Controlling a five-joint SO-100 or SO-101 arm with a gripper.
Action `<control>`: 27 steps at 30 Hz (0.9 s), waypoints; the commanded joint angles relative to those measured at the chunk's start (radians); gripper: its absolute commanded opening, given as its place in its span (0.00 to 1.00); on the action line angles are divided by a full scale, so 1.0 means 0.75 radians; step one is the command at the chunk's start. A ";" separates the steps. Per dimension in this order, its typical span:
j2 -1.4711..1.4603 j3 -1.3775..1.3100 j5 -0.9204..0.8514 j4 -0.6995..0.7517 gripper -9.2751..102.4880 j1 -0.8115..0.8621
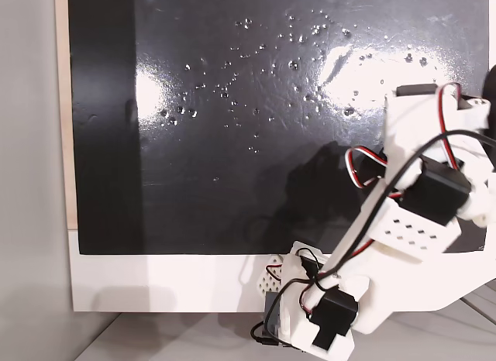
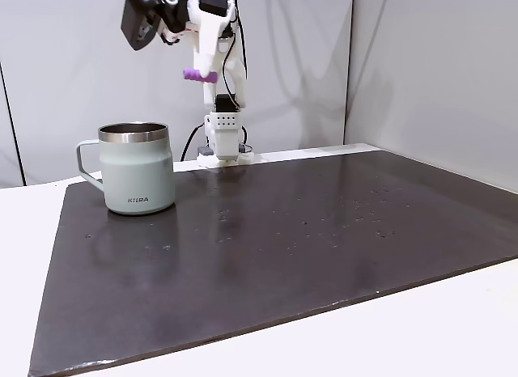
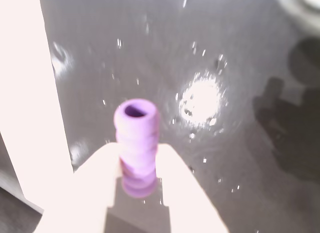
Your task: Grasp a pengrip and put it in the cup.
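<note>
A wide black mat (image 2: 267, 247) covers most of a white table (image 2: 453, 320), with pale grey walls behind; white specks (image 1: 256, 90) and bright glare patches lie scattered across the mat. In a fixed view the white arm (image 1: 403, 221) is cut off at the right and bottom edges, and its tip is not clear there. In a fixed view from the table's edge the arm (image 2: 212, 37) is raised high above the mat — the cup (image 2: 137, 168), grey-green with a steel rim, stands on the mat well apart, lower and to the left. The wrist view is blurred, yet it shows the gripper (image 3: 139, 165) closed narrowly around the pengrip (image 3: 137, 138), its open end towards the camera. The side view shows the pengrip (image 2: 197, 74) as a small purple piece held in the air.
</note>
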 commanded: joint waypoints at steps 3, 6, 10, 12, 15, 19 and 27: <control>0.129 -0.045 -0.145 0.008 0.08 0.188; 0.155 -0.010 -0.223 0.008 0.08 0.266; 0.221 0.090 -0.331 -0.014 0.08 0.344; 0.272 0.172 -0.385 -0.033 0.08 0.368; 0.366 0.331 -0.452 -0.096 0.08 0.409; 0.434 0.495 -0.503 -0.190 0.08 0.458; 0.399 0.579 -0.532 -0.292 0.08 0.520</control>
